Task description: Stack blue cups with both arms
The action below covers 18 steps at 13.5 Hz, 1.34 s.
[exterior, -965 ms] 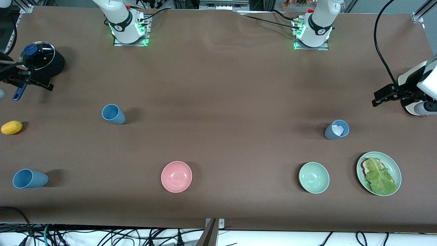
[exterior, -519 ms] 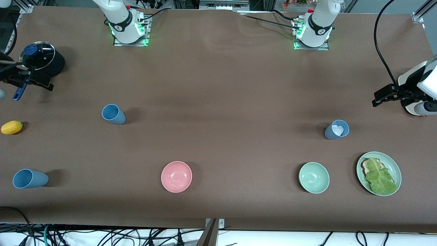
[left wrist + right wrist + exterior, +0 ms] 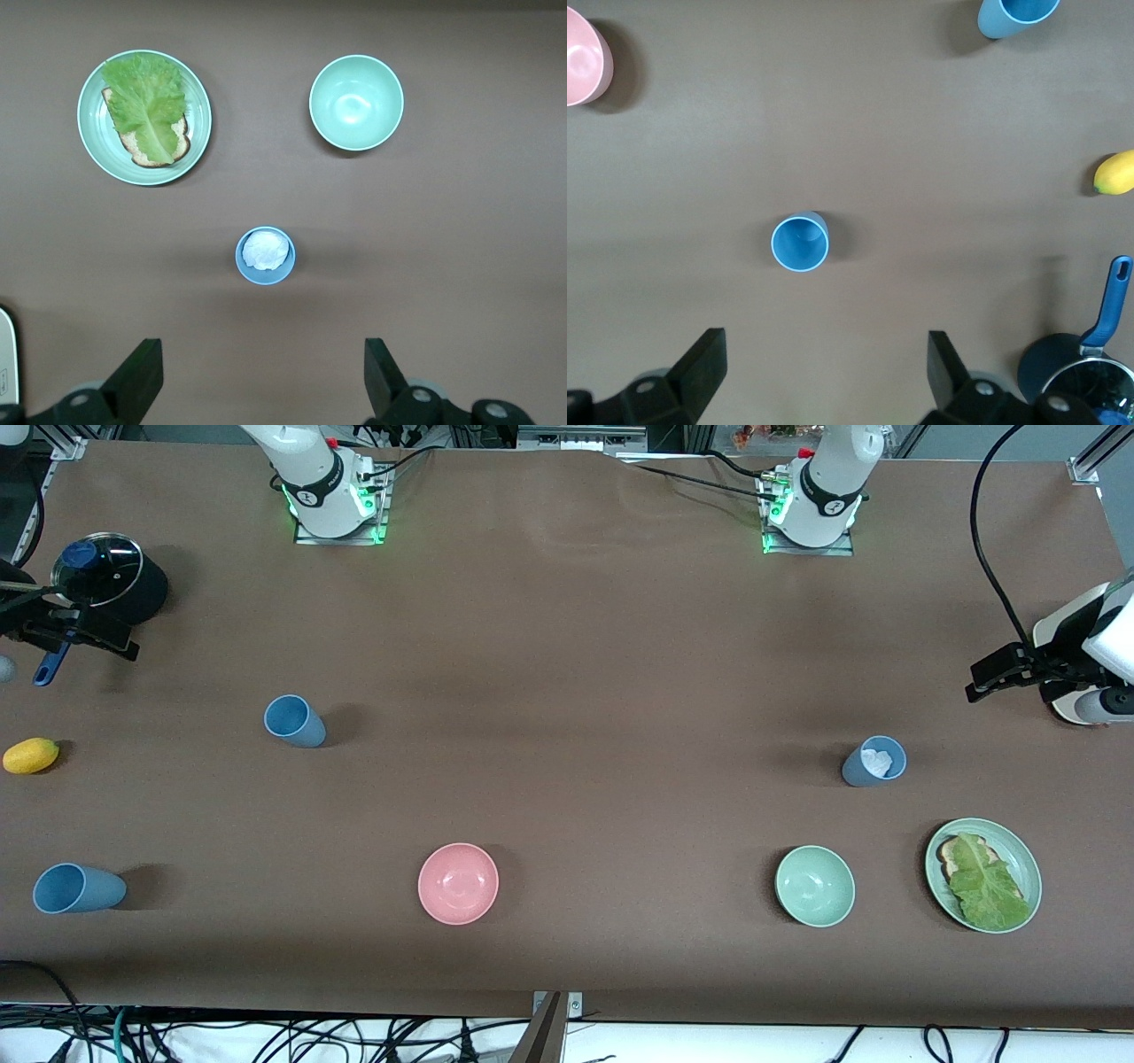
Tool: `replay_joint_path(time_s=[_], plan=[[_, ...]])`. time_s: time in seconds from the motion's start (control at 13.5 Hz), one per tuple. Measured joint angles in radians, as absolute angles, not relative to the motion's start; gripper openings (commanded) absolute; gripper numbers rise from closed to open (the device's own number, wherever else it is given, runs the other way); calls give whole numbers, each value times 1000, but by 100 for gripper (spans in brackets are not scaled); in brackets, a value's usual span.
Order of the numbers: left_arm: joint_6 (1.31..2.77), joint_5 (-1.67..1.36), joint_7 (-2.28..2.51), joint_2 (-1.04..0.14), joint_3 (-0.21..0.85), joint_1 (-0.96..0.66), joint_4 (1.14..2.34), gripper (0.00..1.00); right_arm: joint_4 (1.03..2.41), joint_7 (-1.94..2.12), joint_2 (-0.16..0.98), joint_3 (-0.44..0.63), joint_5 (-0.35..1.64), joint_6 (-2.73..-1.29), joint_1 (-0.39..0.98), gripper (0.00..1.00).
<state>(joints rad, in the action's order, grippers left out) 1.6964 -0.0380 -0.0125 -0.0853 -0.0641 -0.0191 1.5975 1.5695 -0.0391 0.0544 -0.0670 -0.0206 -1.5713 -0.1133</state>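
Hovering high over the table, both grippers stand with their fingers spread wide and hold nothing. The left gripper (image 3: 261,381) hangs over bare brown table just short of the slate blue cup (image 3: 265,255), which stands upright with something white and crumpled inside it; the right gripper (image 3: 824,376) hangs likewise above the sky blue cup (image 3: 800,242), upright and empty. In the front view the arms' bases and parts of their wrists show at the edges, and the grippers' black fingertips (image 3: 142,372) appear there as well as in the wrist views. The front view places the slate blue cup (image 3: 873,761) toward the left arm's end of the table, with the pale green bowl (image 3: 815,886) and the green plate (image 3: 1026,859) carrying bread and a lettuce leaf nearer the front camera. The sky blue cup (image 3: 294,721) stands toward the right arm's end, and a second sky blue cup (image 3: 75,888) stands nearer the front camera close to that end's edge; the right wrist view catches only part of it (image 3: 1014,16). The pink bowl (image 3: 458,883) sits between the two ends, near the front edge. A yellow lemon-like fruit (image 3: 31,755) and a dark pot with a glass lid (image 3: 106,576) lie at the right arm's end. The wide middle of the table (image 3: 576,691) between the cups is open brown surface, and each cup stands well apart from its neighbours.
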Motion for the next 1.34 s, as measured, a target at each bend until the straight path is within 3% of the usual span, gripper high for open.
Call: replay_joint_path(time_s=[1.34], plan=[[1696,-38,-12,-87,-64,-19,1597,100,1570,-36,81,-78,-18,-1519,-109,100]])
